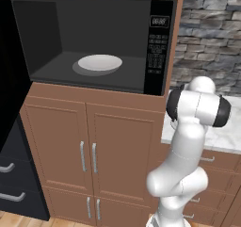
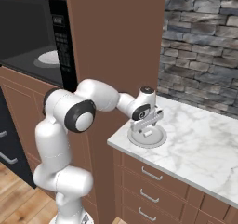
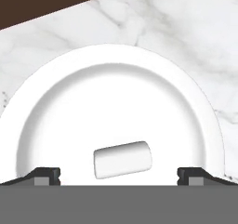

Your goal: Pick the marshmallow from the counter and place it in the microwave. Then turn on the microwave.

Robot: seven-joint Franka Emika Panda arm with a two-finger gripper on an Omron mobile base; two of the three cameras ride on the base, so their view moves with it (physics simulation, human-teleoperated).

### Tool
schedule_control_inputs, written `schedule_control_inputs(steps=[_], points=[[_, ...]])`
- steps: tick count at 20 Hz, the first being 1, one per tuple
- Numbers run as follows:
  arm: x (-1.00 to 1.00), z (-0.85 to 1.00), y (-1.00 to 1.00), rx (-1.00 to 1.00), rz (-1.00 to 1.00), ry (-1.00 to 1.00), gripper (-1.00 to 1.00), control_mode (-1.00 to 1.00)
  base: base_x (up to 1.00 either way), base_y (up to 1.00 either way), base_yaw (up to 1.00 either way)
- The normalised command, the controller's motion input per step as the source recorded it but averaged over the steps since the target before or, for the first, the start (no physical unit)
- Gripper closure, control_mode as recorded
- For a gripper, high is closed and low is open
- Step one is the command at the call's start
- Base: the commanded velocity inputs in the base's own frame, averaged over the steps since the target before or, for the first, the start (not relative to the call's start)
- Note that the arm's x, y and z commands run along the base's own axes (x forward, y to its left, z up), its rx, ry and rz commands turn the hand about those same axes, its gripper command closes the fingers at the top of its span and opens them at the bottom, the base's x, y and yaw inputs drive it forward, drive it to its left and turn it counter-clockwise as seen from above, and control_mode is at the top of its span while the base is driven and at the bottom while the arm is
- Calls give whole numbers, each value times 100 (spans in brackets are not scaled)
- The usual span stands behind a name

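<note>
The gripper (image 3: 119, 175) is hovering, fingers spread wide, over the marshmallow (image 3: 122, 159), which is lying on a white plate (image 3: 69, 102) on the counter (image 2: 204, 144) (descending squarely, straddling it, seems advisable before closing).

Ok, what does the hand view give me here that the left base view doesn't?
Hand view alone: the marshmallow lying in the middle of a white plate on the counter, between the open gripper fingertips, apart from both.

Left base view alone: the microwave with its door open, a white bowl-like dish in the cavity, the keypad at right, wooden cabinet doors below.

Both: the marble counter.
</note>
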Motion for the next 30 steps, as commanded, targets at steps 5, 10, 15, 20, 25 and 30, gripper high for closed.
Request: schedule_control_inputs(steps=[5, 10, 15, 20, 25, 30], points=[[8, -13, -5, 0, 0, 0, -100, -100, 0, 0, 0], [5, -9, 0, 0, 0, 1, -100, -100, 0, 0, 0], [7, -13, 0, 0, 0, 2, -100, -100, 0, 0, 0], [4, -12, -1, 0, 0, 1, -100, -100, 0, 0, 0], [3, -12, -3, 0, 0, 2, -100, -100, 0, 0, 0], [4, -15, -1, 0, 0, 2, -100, -100, 0, 0, 0]])
